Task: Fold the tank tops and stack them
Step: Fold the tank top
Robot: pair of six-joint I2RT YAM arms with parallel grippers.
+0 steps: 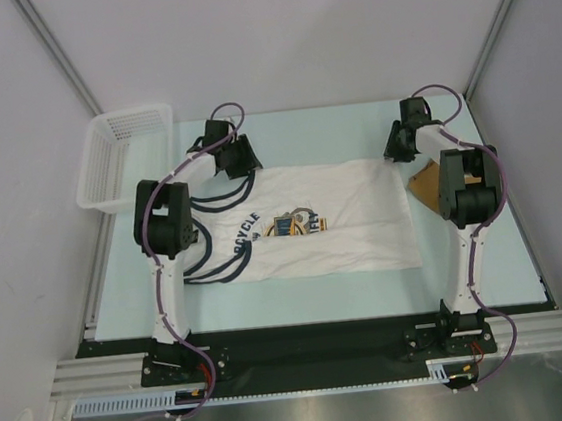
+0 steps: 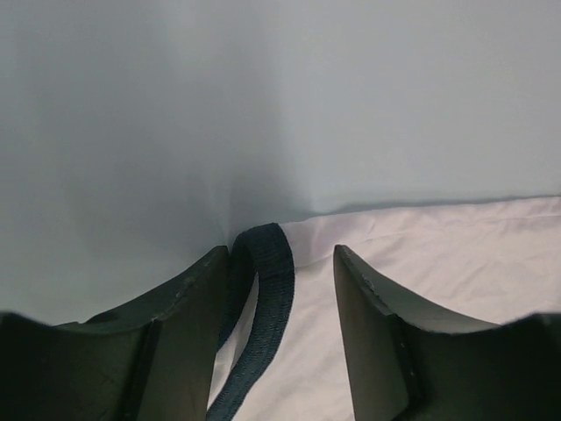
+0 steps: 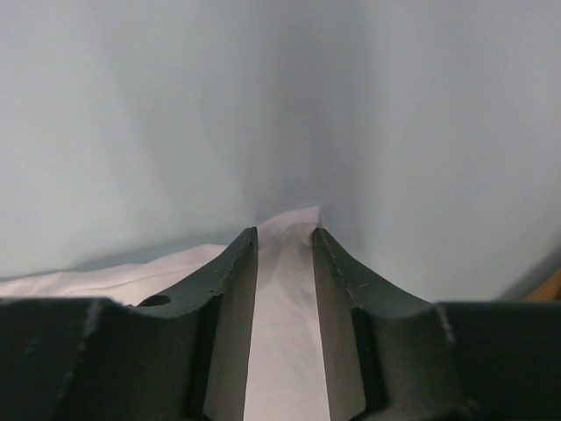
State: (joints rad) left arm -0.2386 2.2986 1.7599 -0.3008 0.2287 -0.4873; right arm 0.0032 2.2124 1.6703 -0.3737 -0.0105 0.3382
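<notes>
Overhead: white, navy-trimmed cloth tank top (image 1: 332, 220) laid flat, near side folded over toward the middle, left gripper (image 1: 239, 160) at its far strap, right gripper (image 1: 400, 143) at its far hem corner; tan-brown cloth top (image 1: 422, 186) just beside that hem, apparently folded small. Left wrist: fingers apart around navy strap (image 2: 267, 289), unpinched. Right wrist: fingers narrowly parted astride the white corner. Rest of white top's folding and the stacking left to do.

Soft, even light fills the top view, which is sharp throughout with only faint shadows. Both wrist views are dimmer: the dark fingers (image 2: 175, 351) blur up close, and a soft grey shadow lies on the table (image 2: 131, 132) ahead.
</notes>
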